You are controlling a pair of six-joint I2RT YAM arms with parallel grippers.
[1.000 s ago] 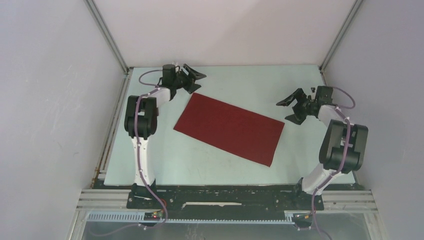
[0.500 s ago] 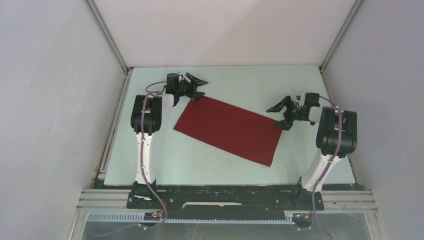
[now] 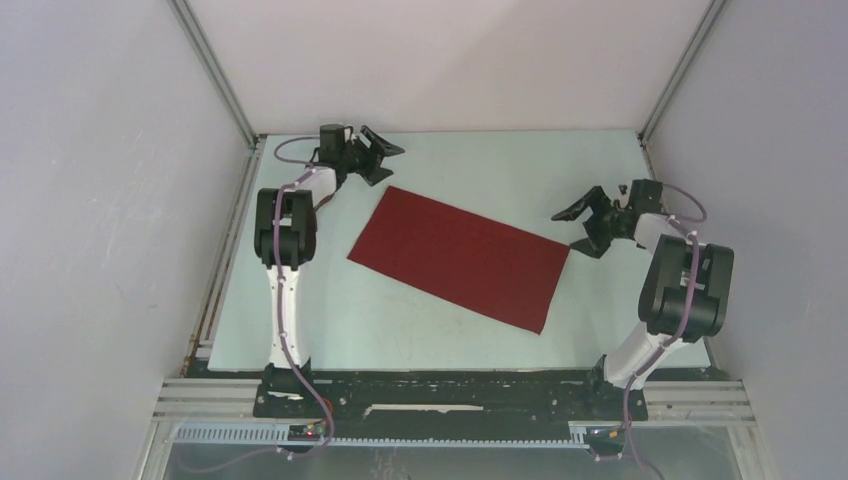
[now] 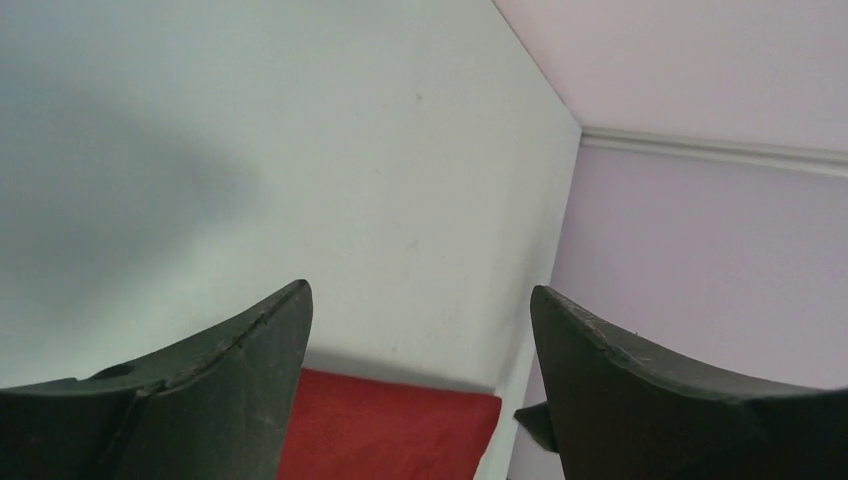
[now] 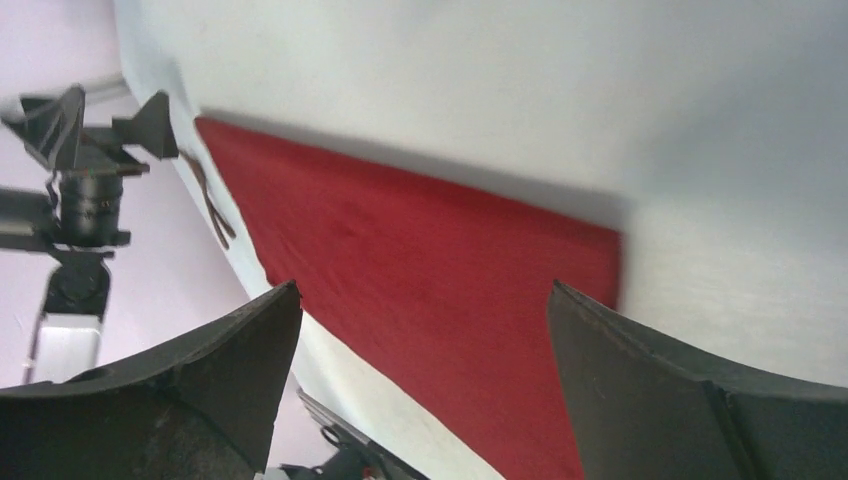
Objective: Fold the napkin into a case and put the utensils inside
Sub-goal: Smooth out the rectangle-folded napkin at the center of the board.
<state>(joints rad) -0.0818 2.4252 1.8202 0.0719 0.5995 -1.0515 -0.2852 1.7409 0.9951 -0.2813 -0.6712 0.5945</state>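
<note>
Left wrist view showed only a bottom-edge sliver of the napkin beneath the spread left hand; the right hand gaped likewise.

The napkin, a plain dark red rectangle, lies spread flat and unfolded at the middle of the table, its long sides running from 10 to 4 o'clock. At its 9 o'clock, well apart, lie the utensils: two thin, dark brown, crossed pieces.
</note>
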